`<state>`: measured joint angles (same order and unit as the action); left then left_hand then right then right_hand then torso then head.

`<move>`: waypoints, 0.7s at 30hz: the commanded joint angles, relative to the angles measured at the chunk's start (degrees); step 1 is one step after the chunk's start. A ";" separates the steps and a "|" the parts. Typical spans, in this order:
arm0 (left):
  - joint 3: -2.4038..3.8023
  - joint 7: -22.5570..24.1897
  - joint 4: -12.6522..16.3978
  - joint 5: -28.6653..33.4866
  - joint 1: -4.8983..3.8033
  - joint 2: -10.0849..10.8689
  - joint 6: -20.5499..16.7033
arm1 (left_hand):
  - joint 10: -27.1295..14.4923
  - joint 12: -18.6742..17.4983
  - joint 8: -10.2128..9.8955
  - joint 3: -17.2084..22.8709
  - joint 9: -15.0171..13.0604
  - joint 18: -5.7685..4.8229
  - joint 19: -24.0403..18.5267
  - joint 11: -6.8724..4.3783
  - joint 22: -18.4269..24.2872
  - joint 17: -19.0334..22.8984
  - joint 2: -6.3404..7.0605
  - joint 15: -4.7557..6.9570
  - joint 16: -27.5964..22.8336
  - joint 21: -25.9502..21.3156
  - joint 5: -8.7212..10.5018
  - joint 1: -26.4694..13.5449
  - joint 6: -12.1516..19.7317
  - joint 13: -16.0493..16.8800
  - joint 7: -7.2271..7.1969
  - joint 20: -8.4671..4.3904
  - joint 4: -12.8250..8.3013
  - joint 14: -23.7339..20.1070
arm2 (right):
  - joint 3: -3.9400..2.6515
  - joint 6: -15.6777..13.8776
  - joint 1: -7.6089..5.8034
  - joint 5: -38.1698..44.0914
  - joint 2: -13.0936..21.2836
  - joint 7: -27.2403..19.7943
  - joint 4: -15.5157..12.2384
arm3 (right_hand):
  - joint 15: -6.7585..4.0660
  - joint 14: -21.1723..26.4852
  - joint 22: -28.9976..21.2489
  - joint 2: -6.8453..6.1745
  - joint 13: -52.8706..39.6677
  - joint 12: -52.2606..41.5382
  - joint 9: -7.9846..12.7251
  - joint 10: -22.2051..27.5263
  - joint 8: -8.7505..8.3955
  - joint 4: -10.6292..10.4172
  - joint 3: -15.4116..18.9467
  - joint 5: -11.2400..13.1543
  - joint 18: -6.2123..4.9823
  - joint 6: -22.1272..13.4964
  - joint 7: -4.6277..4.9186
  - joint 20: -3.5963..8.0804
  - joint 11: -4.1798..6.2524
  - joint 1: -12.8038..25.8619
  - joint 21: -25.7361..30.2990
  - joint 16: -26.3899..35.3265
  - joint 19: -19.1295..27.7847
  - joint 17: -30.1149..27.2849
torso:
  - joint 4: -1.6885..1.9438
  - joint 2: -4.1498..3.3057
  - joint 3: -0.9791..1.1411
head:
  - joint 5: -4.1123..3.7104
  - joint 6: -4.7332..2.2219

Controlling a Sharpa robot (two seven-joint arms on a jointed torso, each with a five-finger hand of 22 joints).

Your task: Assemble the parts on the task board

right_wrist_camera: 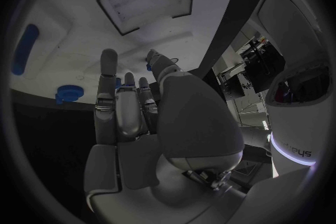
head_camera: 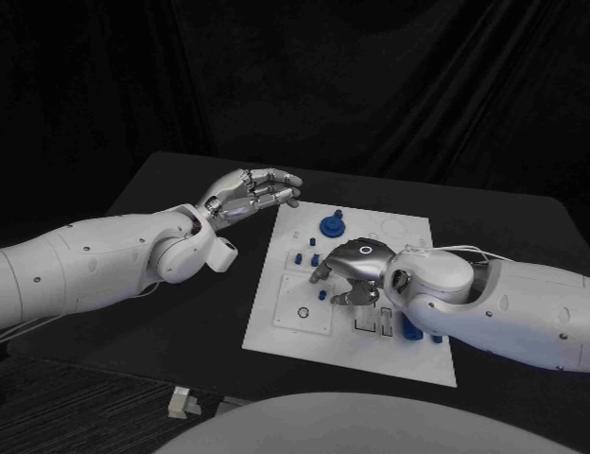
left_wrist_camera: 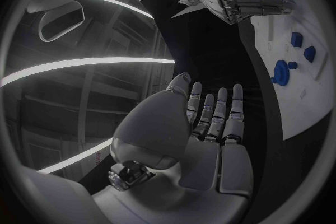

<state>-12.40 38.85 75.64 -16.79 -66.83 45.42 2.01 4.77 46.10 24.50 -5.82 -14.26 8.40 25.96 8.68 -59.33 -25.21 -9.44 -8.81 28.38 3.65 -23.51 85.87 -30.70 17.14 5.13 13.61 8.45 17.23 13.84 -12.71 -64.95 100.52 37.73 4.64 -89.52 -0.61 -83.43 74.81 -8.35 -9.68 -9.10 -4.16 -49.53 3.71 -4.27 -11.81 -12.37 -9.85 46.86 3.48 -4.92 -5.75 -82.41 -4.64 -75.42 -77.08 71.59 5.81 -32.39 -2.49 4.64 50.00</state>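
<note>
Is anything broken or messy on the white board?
Nothing stands out. The task board lies flat on the table, and its blue parts show no damage or spill. The right hand hovers over its middle; the left hand waits empty beside its far corner.

The board (head_camera: 302, 326) looks like matt white plastic, its blue parts (head_camera: 334, 226) smooth plastic. The table (head_camera: 172, 326) is matt black. Both hands, left (head_camera: 251, 194) at 11 o'clock and right (head_camera: 350, 270), show glossy silver metal.
</note>
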 commanded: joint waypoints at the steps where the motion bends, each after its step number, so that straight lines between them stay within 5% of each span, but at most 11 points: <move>1: 0.07 2.66 0.09 0.09 0.10 0.05 0.56 | -0.26 -0.07 0.31 0.26 -0.06 0.18 0.16 0.04 0.08 -0.06 0.01 0.04 -0.38 0.27 -0.36 0.41 0.40 -0.08 0.02 0.14 -0.06 0.23 | -0.09 -7.37 -0.58 1.36 1.39 1.50 -1.29 | 0.00 0.40 -0.12 0.94 -0.29 -0.87 -0.18 0.67 0.46 -0.08 0.53 0.22 -0.47 0.19 0.12 -0.27 0.01 -0.38 0.29 0.24 0.18 -0.11 | -0.07 0.10 -0.12 | -0.15 0.00; 6: 0.07 2.68 0.18 0.09 0.10 0.30 0.36 | -0.26 -0.07 0.31 0.26 -0.06 0.18 0.16 0.04 0.08 -0.06 0.01 0.04 -0.38 0.27 -0.36 0.41 0.40 -0.08 0.02 0.14 -0.06 0.23 | -0.18 -9.26 -3.68 1.27 5.29 2.17 -4.36 | -0.08 0.09 -0.19 1.76 -1.05 -3.07 -0.56 0.90 1.07 -0.43 1.13 -0.55 -0.50 1.88 0.54 -0.22 0.10 -0.85 0.48 -0.36 -0.23 0.40 | -0.06 -0.01 -0.12 | -0.35 0.00; 13: 0.07 2.81 0.65 0.09 0.11 0.96 -0.28 | -0.20 -0.02 0.32 0.48 -0.05 0.34 0.47 0.17 0.26 -0.09 -0.04 -0.06 -0.50 0.28 -0.82 0.62 0.43 -0.22 0.08 0.34 -0.35 0.47 | -0.19 -3.92 -9.08 -5.79 12.16 4.67 -8.22 | 0.73 -1.79 -0.63 1.79 -0.51 -3.72 -0.31 2.64 0.53 -3.06 3.52 2.07 -0.38 2.39 1.13 -0.68 -0.78 1.54 0.40 -3.10 -2.39 3.29 | -0.03 -0.01 -0.17 | -1.38 0.00; 21: 0.07 2.75 0.76 0.09 0.11 1.10 -0.16 | -0.15 0.00 0.31 0.75 -0.02 0.47 0.65 0.23 0.43 -0.10 -0.18 -0.11 -0.62 0.25 -1.32 0.83 0.45 -0.34 0.11 0.48 -0.65 0.64 | -0.09 -0.07 -10.24 -8.02 15.69 6.18 -7.60 | 1.20 -2.10 -1.71 -0.24 2.17 -2.46 0.16 5.19 0.07 -8.40 5.46 4.88 -0.49 1.81 0.25 -1.23 -1.51 1.09 0.79 -3.45 -3.35 3.52 | -0.19 -0.20 0.06 | -1.33 0.00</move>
<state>-12.40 38.86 76.24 -16.80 -66.78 46.51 1.88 4.77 46.10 24.50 -5.18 -14.26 8.40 26.37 8.68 -58.95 -25.26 -9.74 -9.02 28.16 3.65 -24.64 86.18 -30.71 16.87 5.13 14.02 7.81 17.43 13.75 -15.71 -75.18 94.84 53.32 8.29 -97.19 0.11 -83.95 73.11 -8.33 -7.55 -11.81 -4.08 -44.73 4.04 -12.54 -6.34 -7.71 -9.85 48.78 3.74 -6.15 -7.27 -81.30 -3.98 -78.77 -79.97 74.95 5.76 -32.50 -2.51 3.22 50.00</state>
